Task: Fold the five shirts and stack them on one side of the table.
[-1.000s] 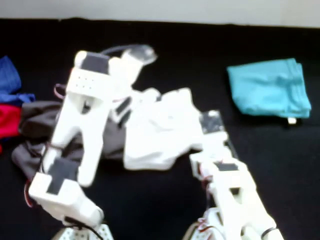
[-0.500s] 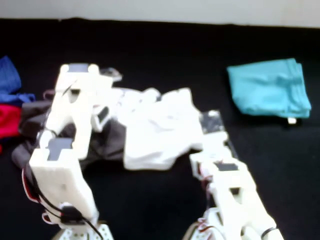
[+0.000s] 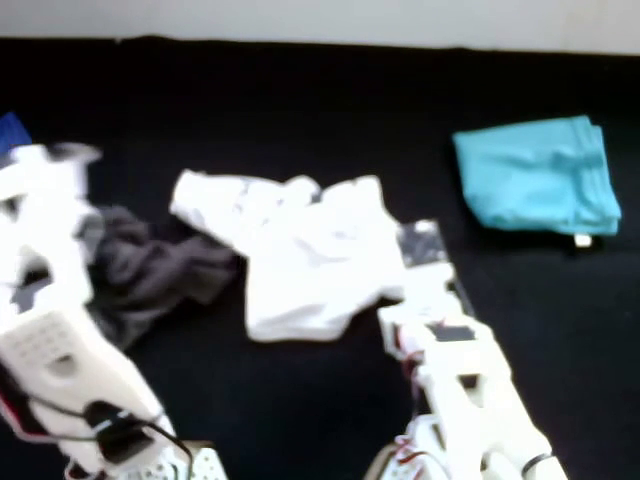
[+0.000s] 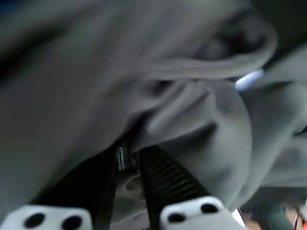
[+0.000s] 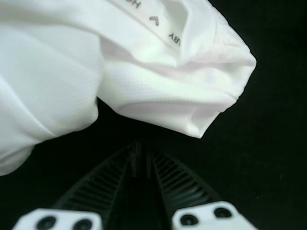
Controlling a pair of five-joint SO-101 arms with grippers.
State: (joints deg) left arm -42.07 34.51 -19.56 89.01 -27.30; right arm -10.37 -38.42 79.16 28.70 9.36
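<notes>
A crumpled grey shirt [image 3: 150, 270] lies at the left of the black table, and in the left wrist view my left gripper [image 4: 129, 155] is shut on a fold of the grey shirt [image 4: 192, 124]. The left arm [image 3: 40, 250] stands at the far left edge. A white shirt [image 3: 300, 250] is spread loosely in the middle. My right gripper [image 5: 141, 148] is shut and holds nothing, just short of the hem of the white shirt [image 5: 182, 91]; the right arm [image 3: 450, 350] comes in from the front. A folded teal shirt [image 3: 540, 175] lies at the back right.
A corner of a blue shirt [image 3: 10, 128] peeks out behind the left arm at the far left. Bare black table [image 3: 330, 110] runs along the back and between the white and teal shirts.
The left arm has swung from over the white shirt to the far left, dragging the grey shirt with it. The white shirt's left sleeve is now uncovered. The right arm has stayed put.
</notes>
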